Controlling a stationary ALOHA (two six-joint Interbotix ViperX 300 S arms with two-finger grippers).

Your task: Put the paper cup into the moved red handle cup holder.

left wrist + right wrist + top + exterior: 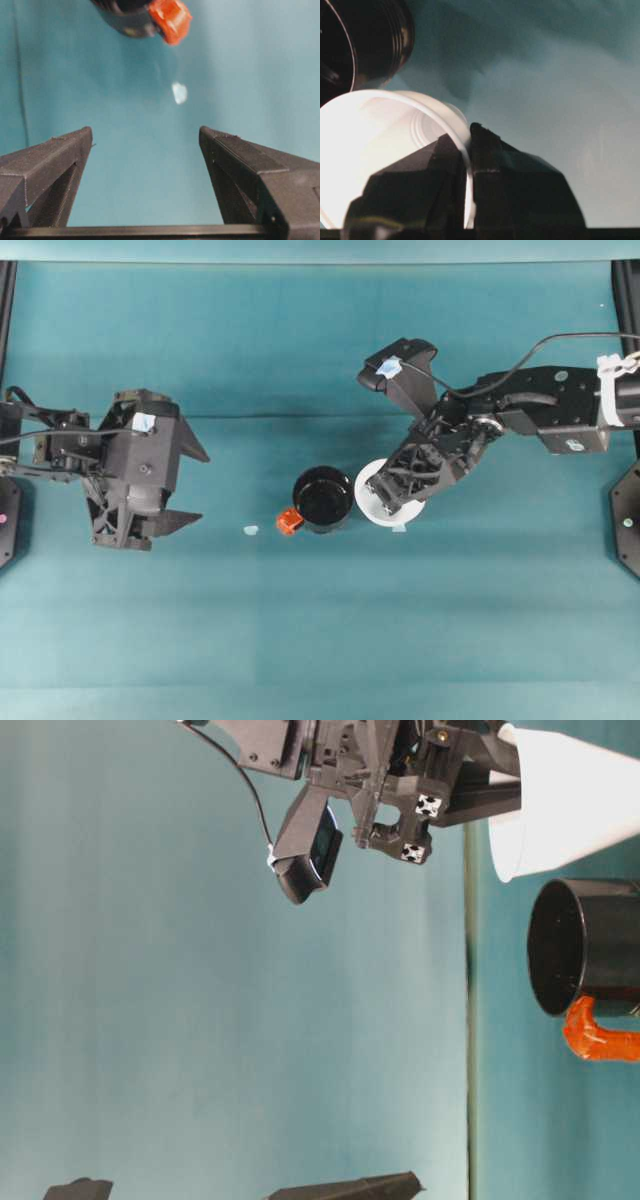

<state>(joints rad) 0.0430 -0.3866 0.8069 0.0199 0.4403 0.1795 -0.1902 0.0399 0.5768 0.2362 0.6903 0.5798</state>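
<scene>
The right claw pinches the rim wall of the paper cup, just beside the red handle cup holder on the bench, so it should lift, centre over the opening and lower straight, while the left claw waits open.

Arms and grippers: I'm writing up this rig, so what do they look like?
Both are matte black. The left gripper has wedge-shaped fingers and a pale blue tag. The right gripper has latticed fingers, checker markers, a black cable and a white tie.
</scene>
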